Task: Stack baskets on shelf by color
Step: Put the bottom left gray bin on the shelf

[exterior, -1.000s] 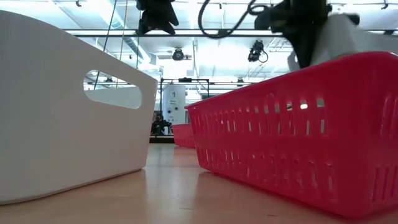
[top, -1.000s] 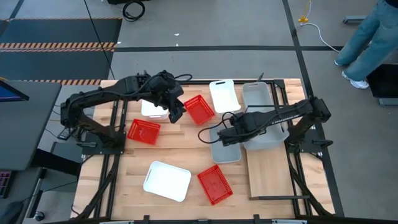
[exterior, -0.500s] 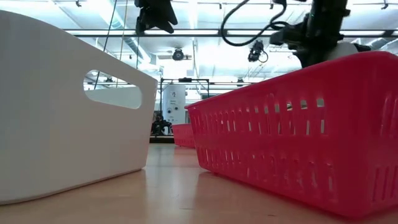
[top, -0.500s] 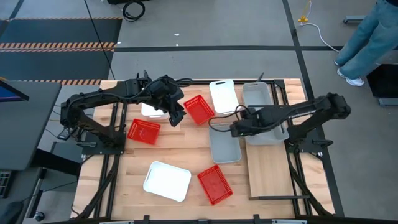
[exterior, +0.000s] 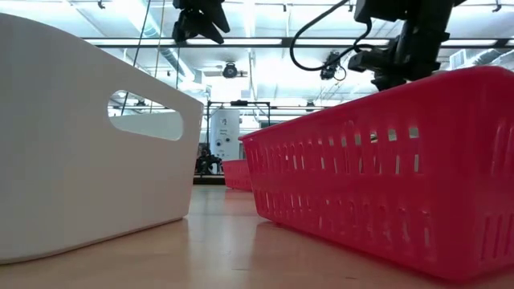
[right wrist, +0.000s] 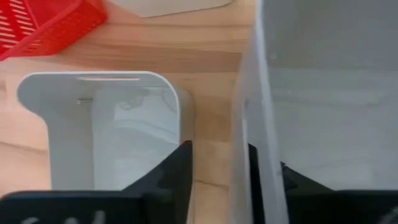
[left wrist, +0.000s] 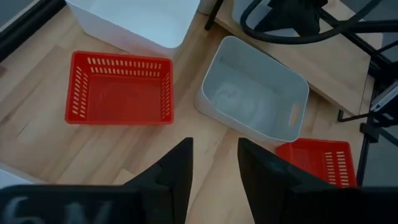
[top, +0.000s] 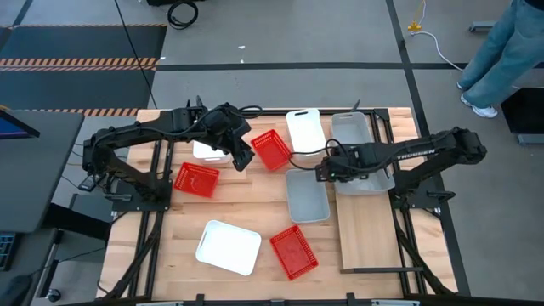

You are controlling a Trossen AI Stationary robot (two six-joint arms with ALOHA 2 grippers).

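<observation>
Since one grey basket (top: 359, 140) is already seated on the shelf (top: 367, 242) at its far end, the loose grey basket (top: 308, 197), on the tabletop just beside the shelf's left edge, is judged the next one to nest. R gripper (top: 325, 170) is held over the seam btw those two, jaws parted to a narrow gap, nothing held; the shelf-side basket's wall sits right at that gap, contact can't be told. For a clean pick, one short wall of the loose basket should be straddled and pinched only after the shelf basket's rim is cleared. It should then be lifted level, squared over the shelf basket and lowered straight in, w/o a shove that would slide the base basket off the shelf. L gripper (top: 242, 159) is parked well left of the shelf, by a red basket (top: 272, 150), jaws apart and empty. Reds and whites are all off the shelf, so most of the task is judged undone.
</observation>
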